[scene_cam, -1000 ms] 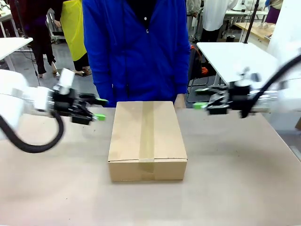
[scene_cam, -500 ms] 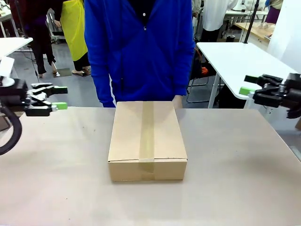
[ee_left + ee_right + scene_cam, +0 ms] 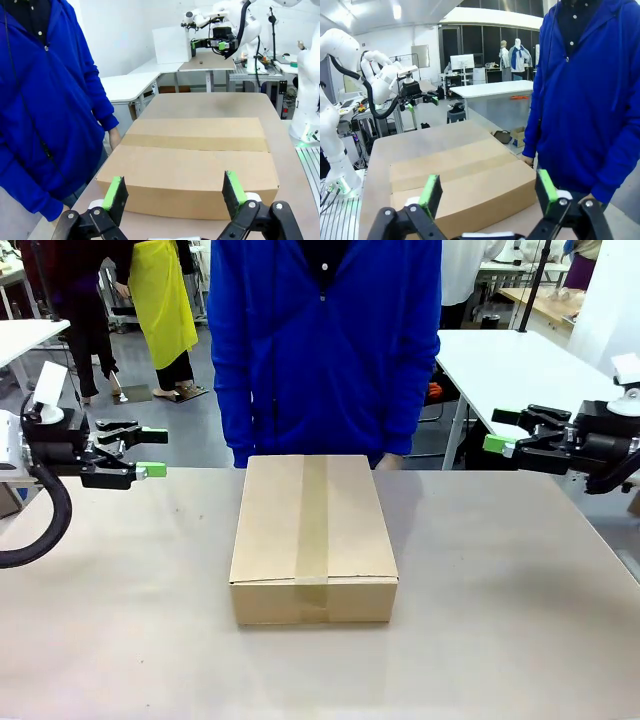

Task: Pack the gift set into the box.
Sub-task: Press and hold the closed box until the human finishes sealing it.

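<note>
Floor: grey and smooth (image 3: pixel 190 430), seen beyond the beige work table (image 3: pixel 480 570)
Furniture: white tables at far right (image 3: pixel 510 365) and far left (image 3: pixel 20 335); a long white table (image 3: pixel 490 90) in the right wrist view
Walls: plain white wall (image 3: pixel 120 35); dark glazed panels (image 3: pixel 470 40) at the back of the room
Light: bright ceiling lamp (image 3: pixel 397 11)

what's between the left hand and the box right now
Nothing visible. The left hand hangs open off the table's left edge, with bare tabletop between it and the taped-shut box.
</note>
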Motion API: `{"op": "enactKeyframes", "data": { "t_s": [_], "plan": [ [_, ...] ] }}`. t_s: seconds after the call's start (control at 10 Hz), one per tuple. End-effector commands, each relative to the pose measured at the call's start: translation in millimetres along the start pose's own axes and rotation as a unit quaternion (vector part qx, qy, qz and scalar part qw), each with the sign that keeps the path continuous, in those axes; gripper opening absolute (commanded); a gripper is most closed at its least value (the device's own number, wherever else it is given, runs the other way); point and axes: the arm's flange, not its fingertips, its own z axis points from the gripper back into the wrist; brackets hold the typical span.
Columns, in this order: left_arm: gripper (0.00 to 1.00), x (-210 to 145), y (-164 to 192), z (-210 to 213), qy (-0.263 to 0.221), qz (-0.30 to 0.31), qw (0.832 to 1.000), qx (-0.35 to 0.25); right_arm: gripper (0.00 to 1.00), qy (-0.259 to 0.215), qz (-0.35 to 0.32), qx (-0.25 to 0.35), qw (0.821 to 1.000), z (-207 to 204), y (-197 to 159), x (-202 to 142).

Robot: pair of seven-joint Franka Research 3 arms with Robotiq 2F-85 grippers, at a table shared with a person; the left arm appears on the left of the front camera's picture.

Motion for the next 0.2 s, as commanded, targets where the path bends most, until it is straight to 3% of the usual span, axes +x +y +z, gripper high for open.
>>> {"op": "enactKeyframes", "data": {
  "t_s": [0.0, 0.1],
  "plan": [
    [1.00, 1.7, 1.0, 2.2, -0.006, -0.002, 1.000, 0.005, 1.00, -0.003, 0.008, -0.008, 1.000, -0.6, -4.2, 2.0],
    [1.00, 1.7, 1.0, 2.2, -0.006, -0.002, 1.000, 0.005, 1.00, -0.003, 0.008, -0.008, 1.000, -0.6, -4.2, 2.0]
  ]
}}
